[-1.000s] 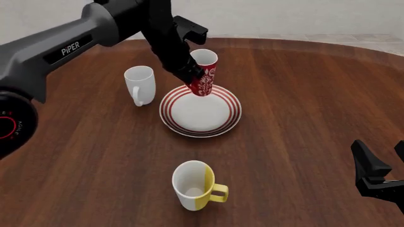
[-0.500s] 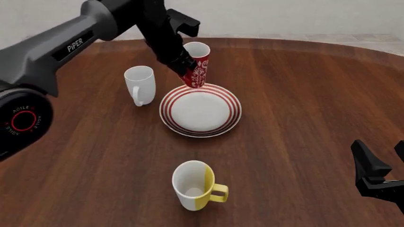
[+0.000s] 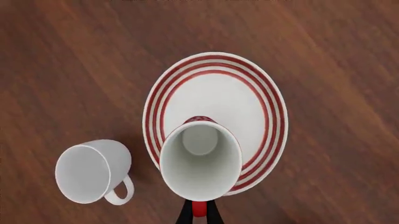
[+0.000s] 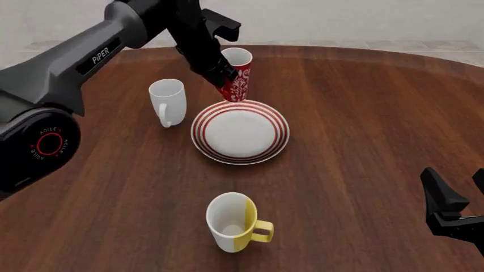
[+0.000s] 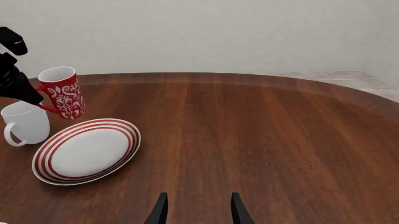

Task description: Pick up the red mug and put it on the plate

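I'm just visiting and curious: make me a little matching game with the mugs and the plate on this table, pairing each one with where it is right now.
Things:
1. tall red mug with white floral pattern
2. plain white mug
3. white-and-yellow mug
4. round white plate with red rim stripes

Places:
A. standing alone on the near part of the table
B. lying flat mid-table, nothing on it
C. held tilted in the air by the left gripper
D. standing to the left of the plate

Pairs: 1-C, 2-D, 3-A, 4-B
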Robot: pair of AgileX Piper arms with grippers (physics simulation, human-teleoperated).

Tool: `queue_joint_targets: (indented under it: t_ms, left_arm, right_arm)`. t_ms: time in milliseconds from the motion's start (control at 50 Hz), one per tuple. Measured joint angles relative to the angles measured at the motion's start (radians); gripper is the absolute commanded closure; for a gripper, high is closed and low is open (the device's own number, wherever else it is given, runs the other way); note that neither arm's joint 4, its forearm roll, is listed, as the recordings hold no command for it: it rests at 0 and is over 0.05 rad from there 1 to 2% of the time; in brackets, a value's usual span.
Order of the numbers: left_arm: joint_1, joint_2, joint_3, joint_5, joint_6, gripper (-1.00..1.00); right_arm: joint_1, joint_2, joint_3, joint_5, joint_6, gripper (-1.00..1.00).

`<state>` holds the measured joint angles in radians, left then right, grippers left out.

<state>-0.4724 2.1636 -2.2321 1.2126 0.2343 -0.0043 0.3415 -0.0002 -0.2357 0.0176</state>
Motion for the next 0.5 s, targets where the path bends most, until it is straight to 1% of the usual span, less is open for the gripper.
queue_joint_targets:
  t_ms: [280, 500]
  left_arm:
    - [0.012, 0.035, -0.038, 0.006, 0.007, 1.0]
    - [0.006, 0.057, -0.053, 0.007, 0.008, 1.0]
  right_arm:
    - [0.0, 0.0, 0.0, 0.0, 0.0, -1.0]
    - [0.0, 0.0, 0.0, 0.0, 0.0, -1.0]
